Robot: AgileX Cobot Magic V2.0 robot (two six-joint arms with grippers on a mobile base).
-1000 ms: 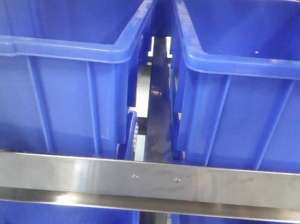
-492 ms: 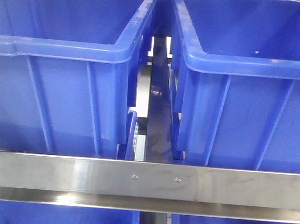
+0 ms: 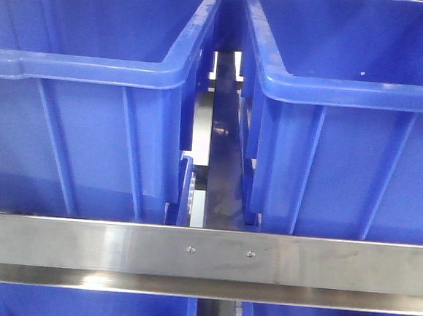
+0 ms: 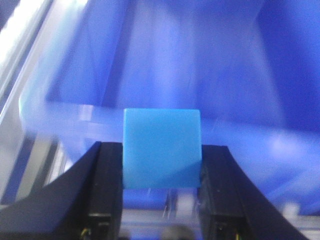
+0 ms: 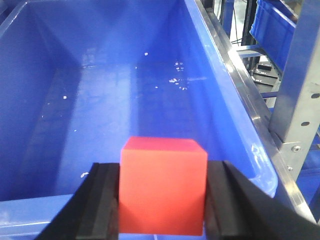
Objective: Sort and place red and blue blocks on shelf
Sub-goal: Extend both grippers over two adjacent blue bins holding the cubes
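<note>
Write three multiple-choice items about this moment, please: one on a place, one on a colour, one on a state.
1. Where is the red block?
A. on the steel rail
B. between the right claw's fingers, above a blue bin
C. on the bin floor

2. What colour is the block in the left claw?
A. sky blue
B. red
C. green

3. The left claw is:
A. open, empty
B. out of view
C. shut on its block

Answers: 1 B, the fingers flank it above the bin interior. 2 A, the blue block shows that colour. 3 C, both fingers press its sides.

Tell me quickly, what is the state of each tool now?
Left tool: closed, holding the blue block.
Right tool: closed, holding the red block.
</note>
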